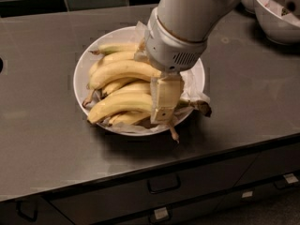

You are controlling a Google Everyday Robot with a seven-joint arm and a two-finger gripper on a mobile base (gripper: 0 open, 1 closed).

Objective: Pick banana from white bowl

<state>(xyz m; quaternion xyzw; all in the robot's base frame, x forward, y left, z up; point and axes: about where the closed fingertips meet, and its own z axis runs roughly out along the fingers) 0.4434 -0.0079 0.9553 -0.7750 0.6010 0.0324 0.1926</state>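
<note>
- Several bananas are lying heaped in the white bowl (78, 81), which is sitting on a dark counter (47, 144) and is lined with crinkled white paper (193, 93).
- One banana (119, 108), plump and evenly yellow, is lying along the front of the heap, curving from the bowl's lower left rim towards the right.
- Its right end is disappearing behind the gripper (164, 111), but its stem is poking out below, over the bowl's front right rim.
- Reaching down from the upper right, the white arm (187, 18) is putting the gripper inside the bowl, right of its centre and against the right end of that front banana.
- The gripper is open and is not gripping the banana.
- Another large banana (124, 71) is arching across the heap just behind.
- Two deeper white bowls (281, 22) are standing close together at the counter's far right corner.
- Below the counter edge, dark drawers (164, 186) are showing their handles.
</note>
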